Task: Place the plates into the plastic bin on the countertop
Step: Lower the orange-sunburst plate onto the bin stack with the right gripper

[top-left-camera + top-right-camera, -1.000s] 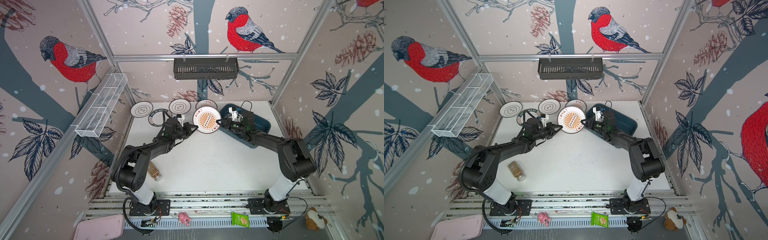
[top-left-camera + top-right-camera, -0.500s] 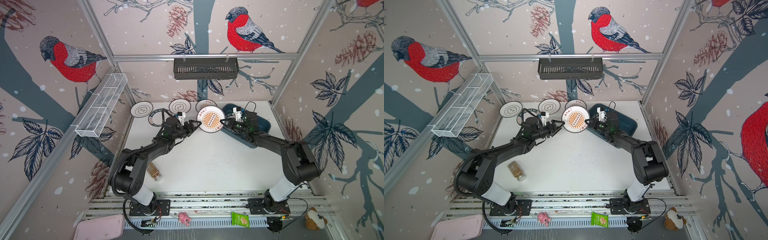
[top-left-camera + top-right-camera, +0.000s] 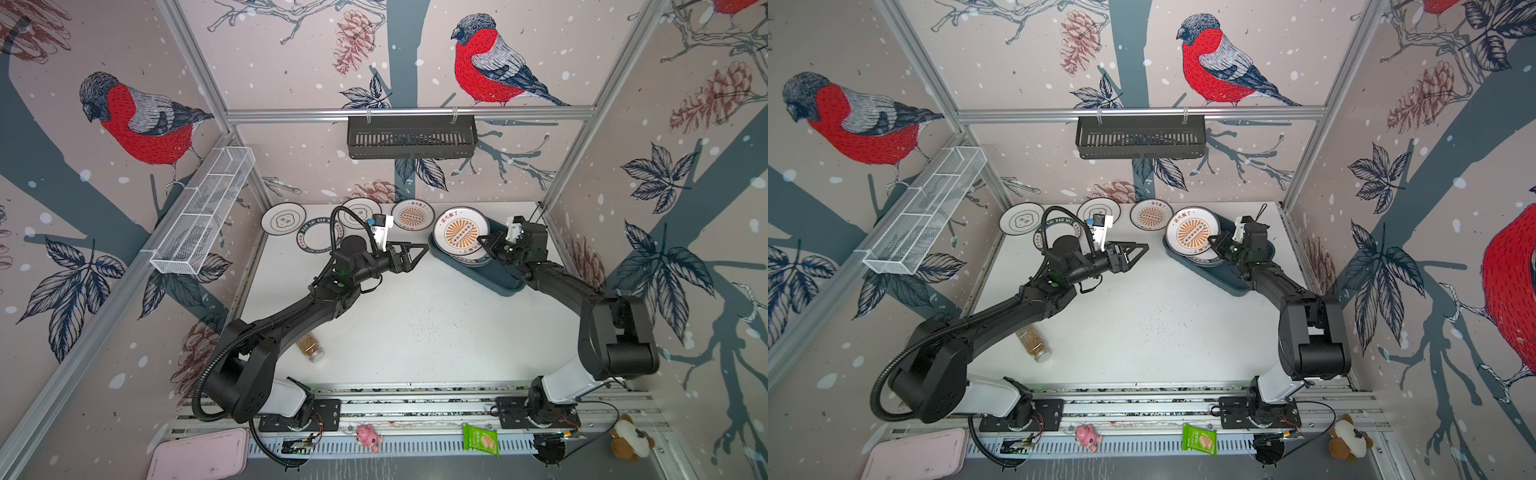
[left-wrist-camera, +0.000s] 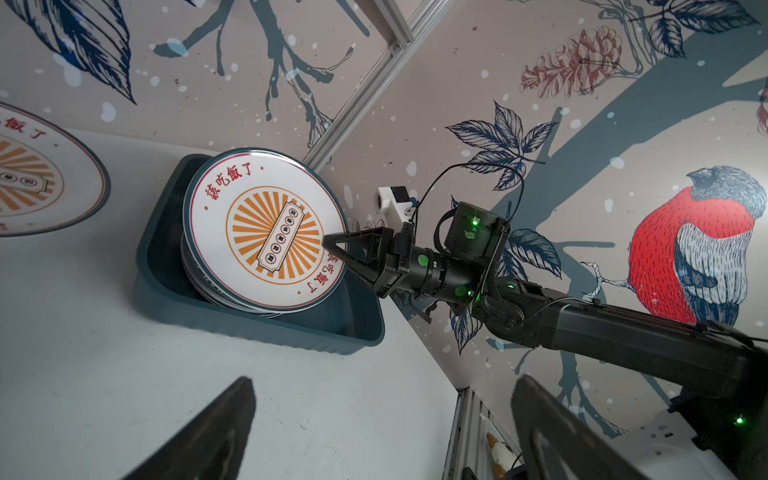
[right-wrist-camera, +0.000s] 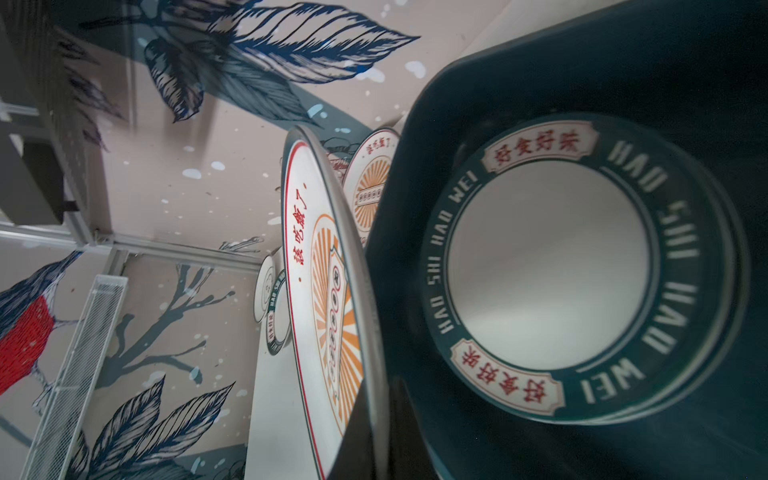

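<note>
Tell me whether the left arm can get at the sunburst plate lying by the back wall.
Probably yes. The left gripper is open and empty, that sunburst plate lies just beyond it with bare countertop between, and the right gripper holds another plate aside over the bin.

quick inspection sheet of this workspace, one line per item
surface: white countertop, faint specks mid-table.
job's things: sunburst plate tilted over the plastic bin, above a stack topped by a green-rimmed plate; four plates lie along the back edge.
clutter: jar lying by the left arm; pink tray, pink toy, snack packet, plush beyond the front rails.
grippers: left pincer open, empty; right pincer shut on the sunburst plate.
cables: black hose looped above the left arm.
surroundings: bird-print walls; black basket and wire basket mounted.
</note>
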`<action>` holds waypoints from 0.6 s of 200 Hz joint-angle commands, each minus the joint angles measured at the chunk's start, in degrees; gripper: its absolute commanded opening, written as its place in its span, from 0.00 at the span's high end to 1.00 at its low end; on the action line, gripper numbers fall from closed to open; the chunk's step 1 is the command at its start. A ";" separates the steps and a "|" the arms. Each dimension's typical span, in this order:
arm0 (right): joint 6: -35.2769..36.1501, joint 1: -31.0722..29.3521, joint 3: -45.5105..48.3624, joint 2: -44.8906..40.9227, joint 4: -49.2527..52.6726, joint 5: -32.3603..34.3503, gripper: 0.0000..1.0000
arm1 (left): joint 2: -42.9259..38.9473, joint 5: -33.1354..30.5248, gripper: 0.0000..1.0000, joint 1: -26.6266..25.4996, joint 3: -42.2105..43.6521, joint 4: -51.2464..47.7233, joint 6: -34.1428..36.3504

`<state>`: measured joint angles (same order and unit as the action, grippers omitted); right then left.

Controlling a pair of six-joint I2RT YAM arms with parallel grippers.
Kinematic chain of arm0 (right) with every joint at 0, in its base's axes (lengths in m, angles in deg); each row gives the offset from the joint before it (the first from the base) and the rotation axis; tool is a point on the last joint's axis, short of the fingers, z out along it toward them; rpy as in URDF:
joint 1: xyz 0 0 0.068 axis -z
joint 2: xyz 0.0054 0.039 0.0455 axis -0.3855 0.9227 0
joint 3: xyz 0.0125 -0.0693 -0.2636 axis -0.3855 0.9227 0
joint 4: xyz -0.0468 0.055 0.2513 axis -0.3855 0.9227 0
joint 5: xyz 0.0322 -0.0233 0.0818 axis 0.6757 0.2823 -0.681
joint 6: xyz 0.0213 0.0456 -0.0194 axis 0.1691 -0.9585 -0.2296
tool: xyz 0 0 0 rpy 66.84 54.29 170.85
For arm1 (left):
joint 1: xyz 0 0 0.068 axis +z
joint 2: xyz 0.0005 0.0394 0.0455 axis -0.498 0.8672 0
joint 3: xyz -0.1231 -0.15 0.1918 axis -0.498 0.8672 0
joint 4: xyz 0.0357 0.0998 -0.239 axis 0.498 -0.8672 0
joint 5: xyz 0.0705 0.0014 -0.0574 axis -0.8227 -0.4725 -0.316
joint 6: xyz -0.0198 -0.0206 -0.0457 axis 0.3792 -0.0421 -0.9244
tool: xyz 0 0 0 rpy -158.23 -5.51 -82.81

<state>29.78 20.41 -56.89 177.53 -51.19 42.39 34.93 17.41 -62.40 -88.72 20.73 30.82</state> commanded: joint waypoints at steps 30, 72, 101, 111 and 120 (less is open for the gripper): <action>0.32 2.85 -0.22 1.69 0.74 0.96 0.97 | -0.39 -5.30 0.04 -2.14 -0.26 -0.67 6.72; 1.05 4.27 -2.12 5.11 1.36 1.48 0.97 | -2.53 -9.28 0.04 -3.27 0.46 -3.59 8.77; 2.08 4.72 -4.57 8.15 2.69 1.47 0.97 | -4.75 -11.83 0.04 -3.68 1.71 -4.96 9.81; 2.16 4.80 -4.97 9.03 2.59 1.46 0.97 | -5.18 -12.22 0.04 -3.68 1.92 -5.49 10.16; 2.17 4.75 -5.31 9.82 2.54 1.56 0.97 | -5.44 -12.90 0.04 -3.68 1.86 -6.07 10.27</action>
<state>31.07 25.11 -61.03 185.93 -47.69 43.90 30.43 7.47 -65.97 -87.11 15.61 39.28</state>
